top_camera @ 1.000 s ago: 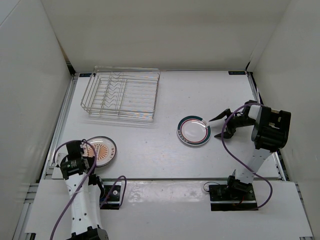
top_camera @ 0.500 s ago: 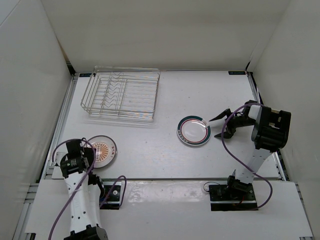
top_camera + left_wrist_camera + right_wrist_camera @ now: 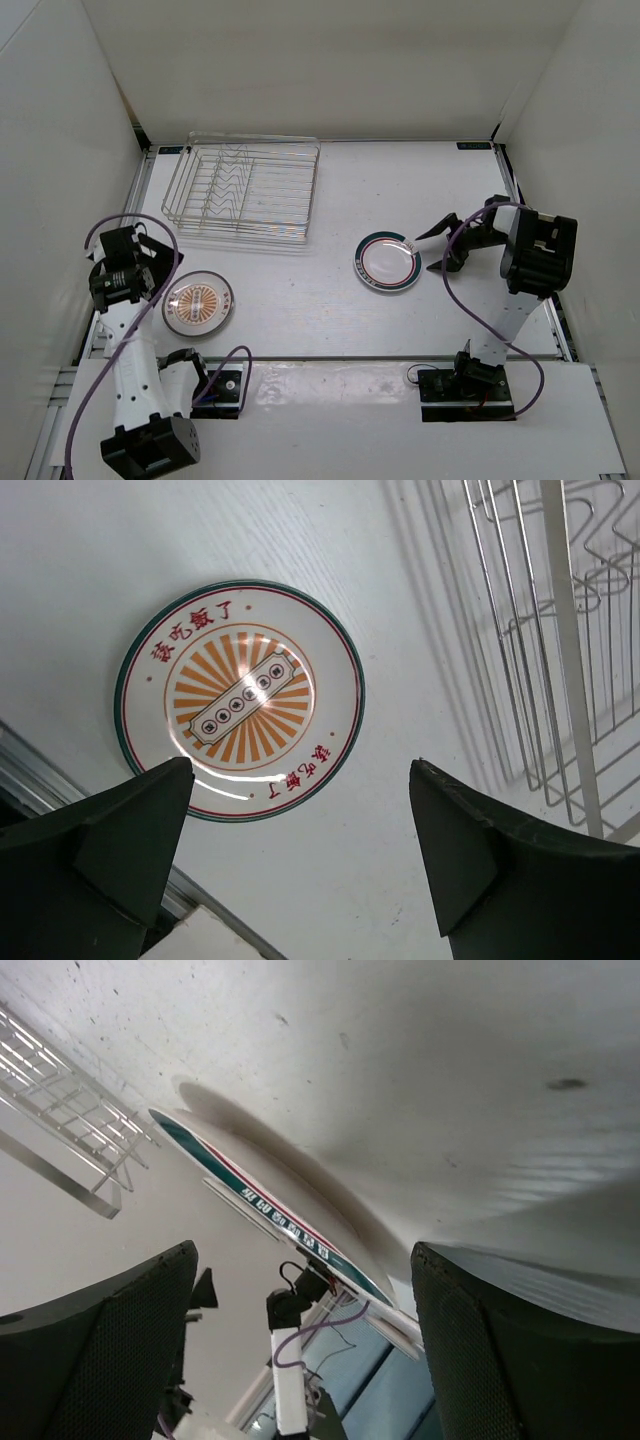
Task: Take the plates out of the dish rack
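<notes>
The dish rack (image 3: pixel 240 192) stands at the back left with no plate showing in it; its wires also show in the left wrist view (image 3: pixel 540 630) and the right wrist view (image 3: pixel 60 1110). A sunburst plate (image 3: pixel 198 302) (image 3: pixel 240 698) lies flat on the table near the left front. My left gripper (image 3: pixel 148 262) (image 3: pixel 302 763) hovers open above and just left of it, holding nothing. A green-rimmed plate (image 3: pixel 387 261) (image 3: pixel 270 1215) lies flat mid-table. My right gripper (image 3: pixel 438 250) (image 3: pixel 302 1250) stands open just right of it, apart from its rim.
White walls close in the table on the left, back and right. A metal rail (image 3: pixel 330 357) runs along the table's front edge by the arm bases. Purple cables (image 3: pixel 470 300) loop off both arms.
My left gripper has opened, let go of the sunburst plate and risen back to the left. The plate now lies uncovered. The right arm has hardly moved.
</notes>
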Tool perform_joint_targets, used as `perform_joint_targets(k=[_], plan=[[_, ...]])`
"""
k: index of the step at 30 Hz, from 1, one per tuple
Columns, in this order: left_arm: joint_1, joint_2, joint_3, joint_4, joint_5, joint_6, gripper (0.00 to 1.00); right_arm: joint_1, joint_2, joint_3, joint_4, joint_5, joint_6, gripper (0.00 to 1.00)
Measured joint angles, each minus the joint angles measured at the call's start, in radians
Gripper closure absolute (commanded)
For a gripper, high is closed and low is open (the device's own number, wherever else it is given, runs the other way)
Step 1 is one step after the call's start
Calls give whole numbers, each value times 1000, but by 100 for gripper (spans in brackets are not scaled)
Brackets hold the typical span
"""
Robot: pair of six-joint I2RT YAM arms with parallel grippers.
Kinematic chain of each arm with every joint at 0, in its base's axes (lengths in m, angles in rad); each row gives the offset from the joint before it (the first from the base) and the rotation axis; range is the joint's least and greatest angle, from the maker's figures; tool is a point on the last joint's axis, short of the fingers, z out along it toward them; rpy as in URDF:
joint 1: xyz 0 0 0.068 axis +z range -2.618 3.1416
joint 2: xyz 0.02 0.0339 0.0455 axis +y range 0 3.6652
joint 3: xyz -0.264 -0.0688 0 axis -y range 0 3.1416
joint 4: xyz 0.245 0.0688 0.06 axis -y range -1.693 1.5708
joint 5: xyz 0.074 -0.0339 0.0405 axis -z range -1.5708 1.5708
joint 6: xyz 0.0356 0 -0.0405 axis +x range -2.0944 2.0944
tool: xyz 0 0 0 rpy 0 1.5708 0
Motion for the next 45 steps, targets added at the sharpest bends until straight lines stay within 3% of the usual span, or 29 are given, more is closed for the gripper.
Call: perform_joint_targets(k=[6, 11, 14, 16, 22, 31, 40, 45], plan=[[0, 20, 10, 46, 73, 124, 0, 62, 27, 19, 5, -27, -14, 21], [0, -35, 5, 56, 114, 198, 0, 137, 40, 35, 17, -34, -17, 21], [0, -46, 5, 56, 165, 273, 0, 167, 40, 35, 8, -33, -19, 10], [0, -45, 5, 57, 217, 333, 0, 171, 36, 47, -12, -22, -28, 10], [0, -61, 5, 53, 350, 435, 0, 160, -23, 125, -120, 172, -45, 10], [-69, -164, 18, 29, 418, 502, 0, 96, -169, 431, -349, 491, -2, 10], [-91, -419, -6, -6, 500, 551, 0, 87, -442, 202, -466, 428, -3, 10], [-91, -540, -50, -45, 492, 547, 0, 89, -537, 202, -559, 428, -1, 10]])
